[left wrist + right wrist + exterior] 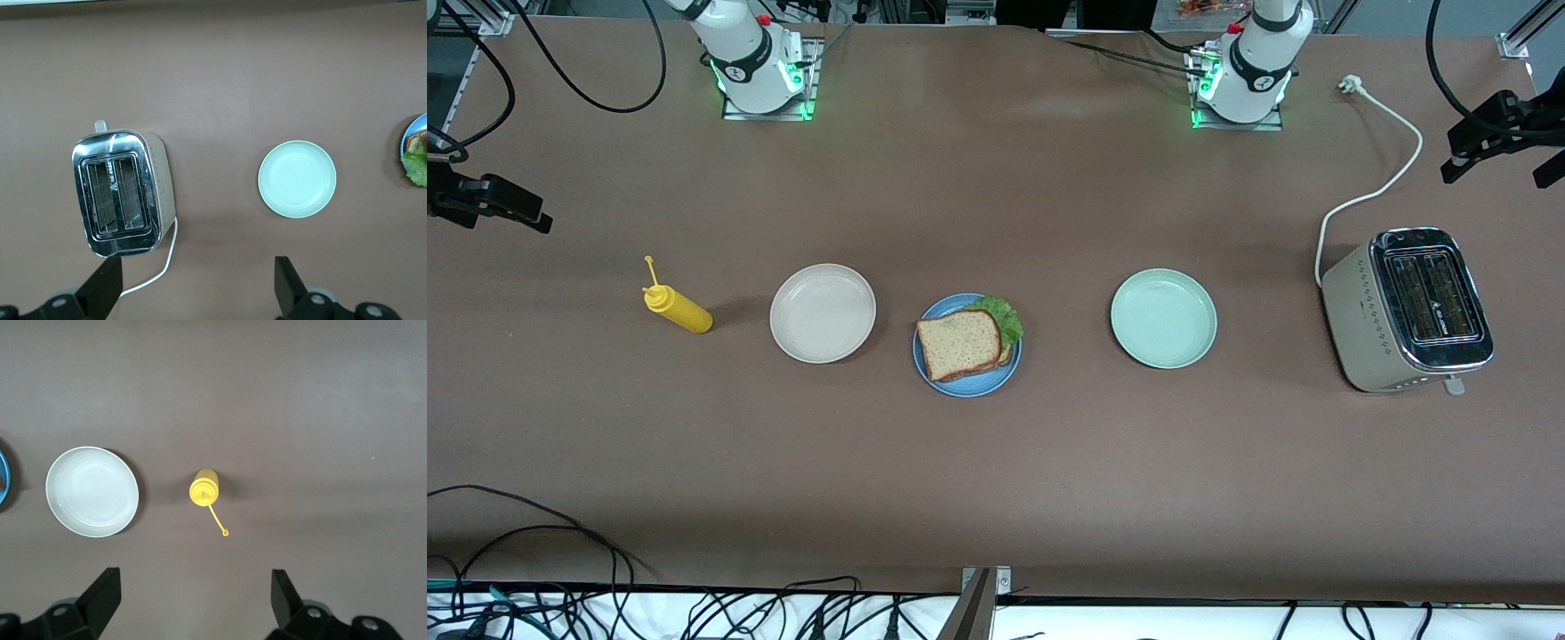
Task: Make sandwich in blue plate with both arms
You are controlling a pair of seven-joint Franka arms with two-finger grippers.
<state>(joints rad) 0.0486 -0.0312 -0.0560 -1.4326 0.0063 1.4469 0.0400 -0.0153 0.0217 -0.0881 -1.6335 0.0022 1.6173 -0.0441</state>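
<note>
on blue plate (pixel 967 380) — sandwich (pixel 960 343), well apart from both raised, spread grippers (pixel 197 288) (pixel 195 603)

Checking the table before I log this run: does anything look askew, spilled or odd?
Little stands out. On the blue plate, the sandwich sits slightly crooked, lettuce sticking out one corner. The toaster is unplugged, its cord loose on the table. No spills.

left arm (pixel 1249 67): waiting, retracted at its base, wrist high above the counter | left tool (pixel 200 287): fingers spread wide, holding nothing | right arm (pixel 751 58): same retracted pose at its base | right tool (pixel 193 603): fingers spread wide, holding nothing
</note>
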